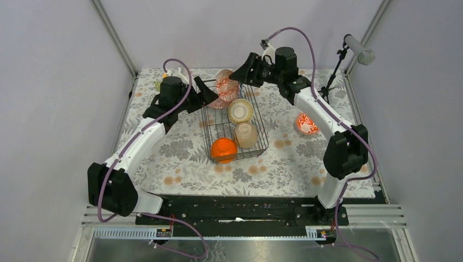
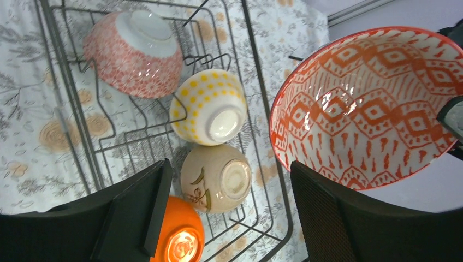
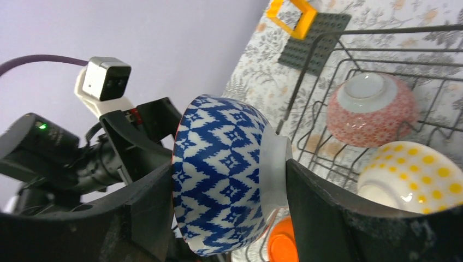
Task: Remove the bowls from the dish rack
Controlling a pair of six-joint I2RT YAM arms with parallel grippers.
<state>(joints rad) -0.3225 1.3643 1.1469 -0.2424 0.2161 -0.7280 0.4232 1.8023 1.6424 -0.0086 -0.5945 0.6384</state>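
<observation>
- Right gripper [image 1: 238, 73] pinches blue bowl [image 3: 218, 174], tipped on edge, over rack's [image 1: 264, 131] far rim.
- Left gripper [image 1: 203, 90] spread, just beside it.
- Four bowls [image 2: 210, 106] inside rack.
- Red bowl [image 1: 307, 124] on table [image 1: 164, 158], well right.

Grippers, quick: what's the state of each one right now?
Left gripper: open, holding nothing.
Right gripper: closed on the blue-and-white bowl.

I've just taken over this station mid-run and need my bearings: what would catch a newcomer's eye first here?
First, the blue-and-white round bowl, red-diamond-patterned inside, clamped in the right gripper's jaws at the far end of the black wire dish rack. Next, the bright orange bowl at the rack's near end, with three other bowls behind it. The left gripper hovers alongside, jaws open and empty.
</observation>
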